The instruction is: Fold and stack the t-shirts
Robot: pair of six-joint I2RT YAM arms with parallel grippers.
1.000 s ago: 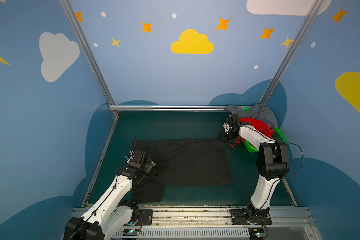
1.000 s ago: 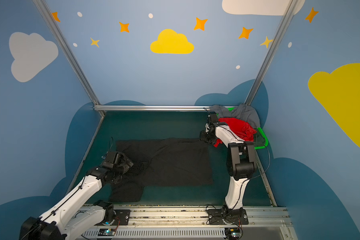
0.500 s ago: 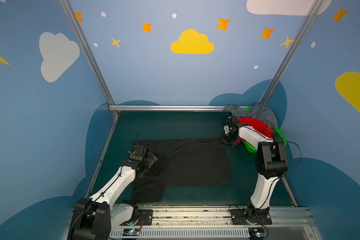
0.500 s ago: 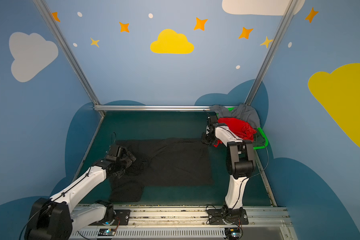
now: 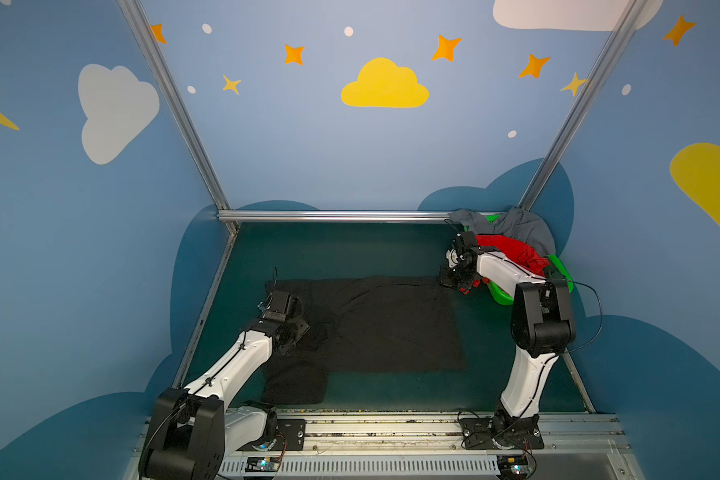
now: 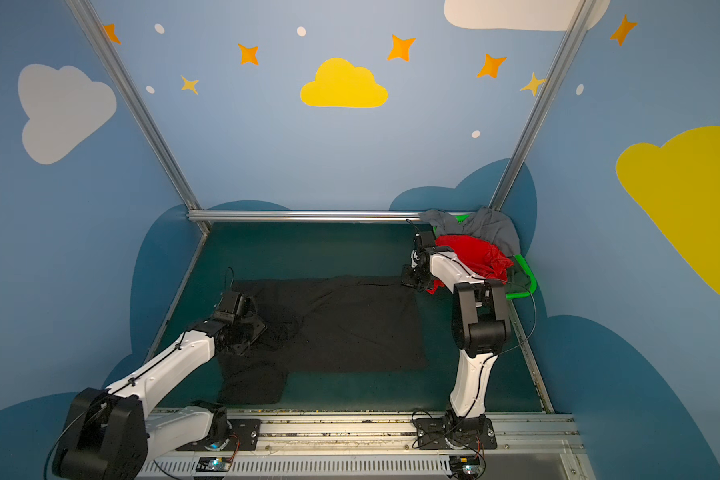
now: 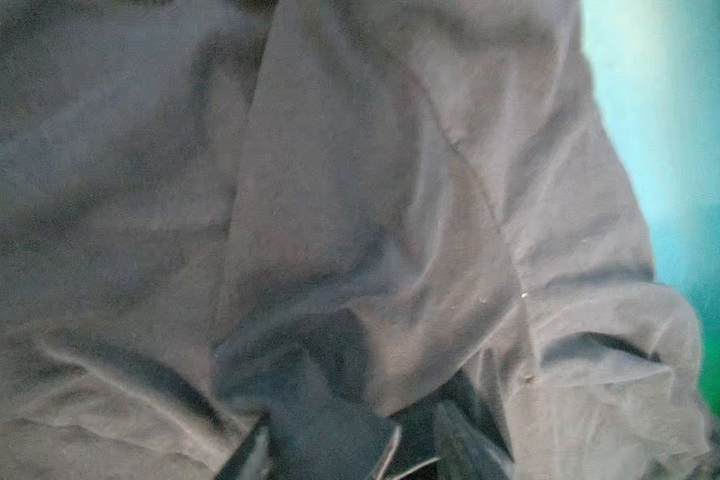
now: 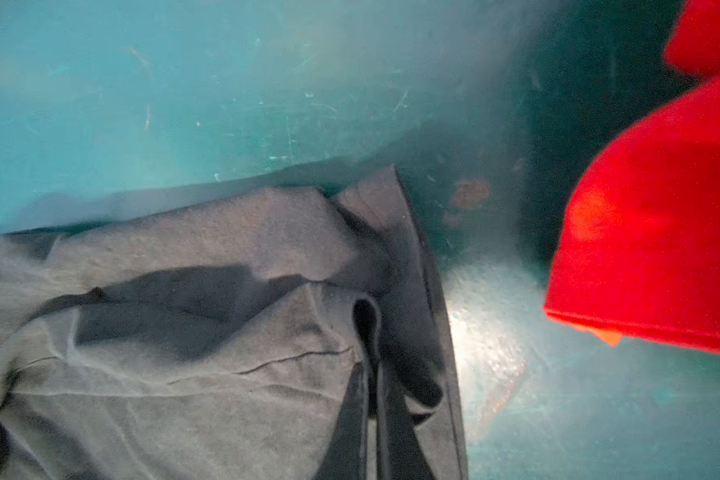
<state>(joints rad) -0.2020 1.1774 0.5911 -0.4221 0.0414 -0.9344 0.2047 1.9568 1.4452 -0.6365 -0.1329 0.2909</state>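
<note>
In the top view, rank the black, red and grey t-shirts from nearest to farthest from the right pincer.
1. black t-shirt, corner in the right pincer.
2. red t-shirt, just to its right.
3. grey t-shirt, behind the red, back corner.

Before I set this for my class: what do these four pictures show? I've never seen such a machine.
Two white-and-black robot arms, each ending in a two-fingered gripper, work at a dark green table. Two pictures look down from side-by-side overhead cameras; two come from cameras on the wrists. A black cloth t-shirt lies spread on it. The right gripper is shut on its far right corner; the left gripper is at its left side, grip unclear. A bright green plastic basket in the far right corner holds a red shirt and a grey shirt.
</note>
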